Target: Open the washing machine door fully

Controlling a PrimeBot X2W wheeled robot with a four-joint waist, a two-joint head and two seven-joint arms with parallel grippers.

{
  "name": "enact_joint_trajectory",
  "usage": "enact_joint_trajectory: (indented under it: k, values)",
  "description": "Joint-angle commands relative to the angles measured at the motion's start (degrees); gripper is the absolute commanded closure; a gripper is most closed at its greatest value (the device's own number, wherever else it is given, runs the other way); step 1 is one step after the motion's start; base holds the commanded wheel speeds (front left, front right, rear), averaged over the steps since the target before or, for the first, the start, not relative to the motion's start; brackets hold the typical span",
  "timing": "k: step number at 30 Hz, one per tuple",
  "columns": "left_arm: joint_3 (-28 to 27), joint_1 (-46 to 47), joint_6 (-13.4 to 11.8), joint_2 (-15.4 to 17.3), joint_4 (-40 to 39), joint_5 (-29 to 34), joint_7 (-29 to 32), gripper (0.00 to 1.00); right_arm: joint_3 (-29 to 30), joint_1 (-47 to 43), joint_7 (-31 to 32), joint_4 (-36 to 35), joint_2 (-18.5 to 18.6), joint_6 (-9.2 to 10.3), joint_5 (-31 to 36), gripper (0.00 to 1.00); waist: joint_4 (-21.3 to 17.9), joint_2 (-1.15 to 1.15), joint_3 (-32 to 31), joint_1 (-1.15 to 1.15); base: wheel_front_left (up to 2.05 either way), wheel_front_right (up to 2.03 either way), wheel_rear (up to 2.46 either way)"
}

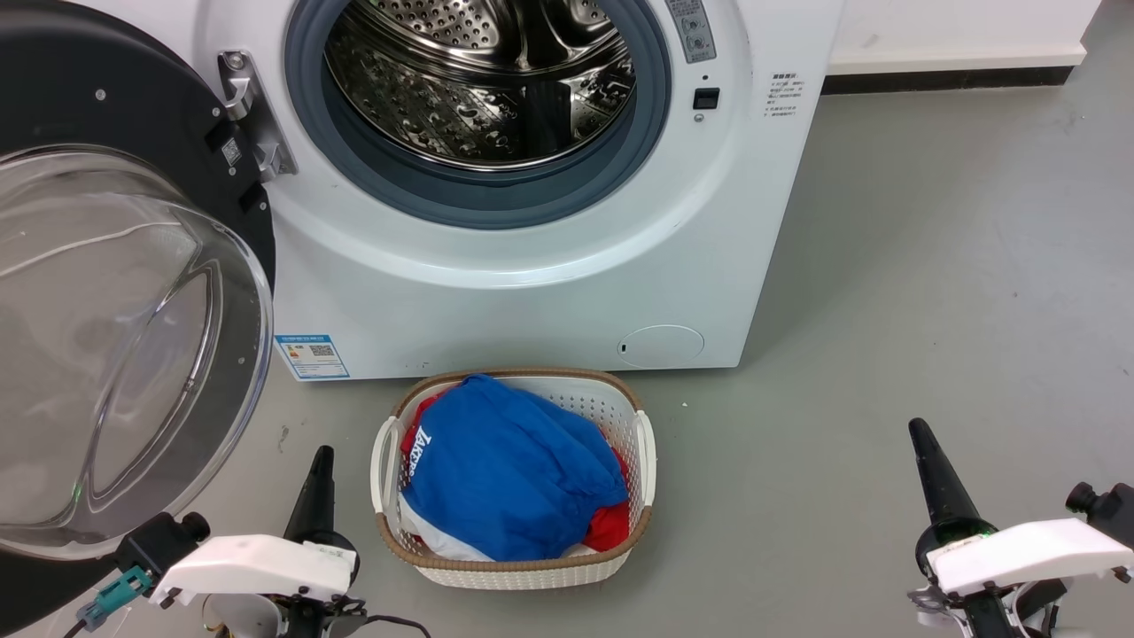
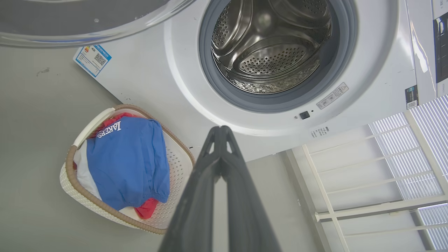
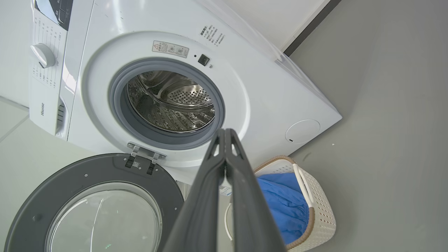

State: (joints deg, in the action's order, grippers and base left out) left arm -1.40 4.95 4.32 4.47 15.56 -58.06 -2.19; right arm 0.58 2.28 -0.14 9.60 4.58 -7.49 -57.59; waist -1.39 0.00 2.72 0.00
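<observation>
The washing machine [image 1: 532,292] is a white, smooth-skinned box with a broad circular recess pressed into its front. Inside the recess a matte grey rubber ring [image 1: 496,199] frames the steel drum [image 1: 483,80], whose polished wall is punched with rows of small holes and folded into raised ribs. Low on the front are a rectangular blue label [image 1: 310,356] and a small round flap [image 1: 660,346].

The washing machine door [image 1: 115,310] is swung wide out to the robot's left, inner face toward the head camera. It is a flat dark disc with a clear, bulging glass bowl at its centre, and it hangs from a bright metal hinge [image 1: 252,115] at the edge of the opening.

On the smooth grey floor [image 1: 930,310], just in front of the machine, sits an oval white basket [image 1: 532,576] with perforated plastic walls and a woven brown rim. A crumpled blue garment [image 1: 509,470] with white lettering is heaped over red cloth [image 1: 611,527] in it.

The left gripper [image 1: 323,456] is in the air, higher than the basket and to the right of the door's lower edge, touching neither. Its 2 long, tapering dark fingers are pressed together on nothing. The right gripper [image 1: 921,434] is well apart on the other side, likewise clenched and empty.
</observation>
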Motion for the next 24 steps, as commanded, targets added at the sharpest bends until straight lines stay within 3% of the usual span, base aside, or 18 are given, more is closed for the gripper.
enact_joint_trajectory:
  k: [1, 24]
  values:
    - [-0.42, 1.16, 0.41, -0.18, -0.71, -1.65, 0.36, 1.00, 0.24, 1.26, 0.14, -0.23, 0.45, -0.01, -1.86, 1.00, 0.03, 0.00, -0.06, 0.00, 0.00, 0.00, 0.00]
    - [-2.36, 1.39, 1.59, -0.69, -1.10, -14.74, 3.77, 1.00, 1.47, 2.44, 1.93, 1.57, 0.41, -0.01, -15.97, 1.00, 0.48, 0.00, -0.88, 0.00, 0.00, 0.00, 0.00]
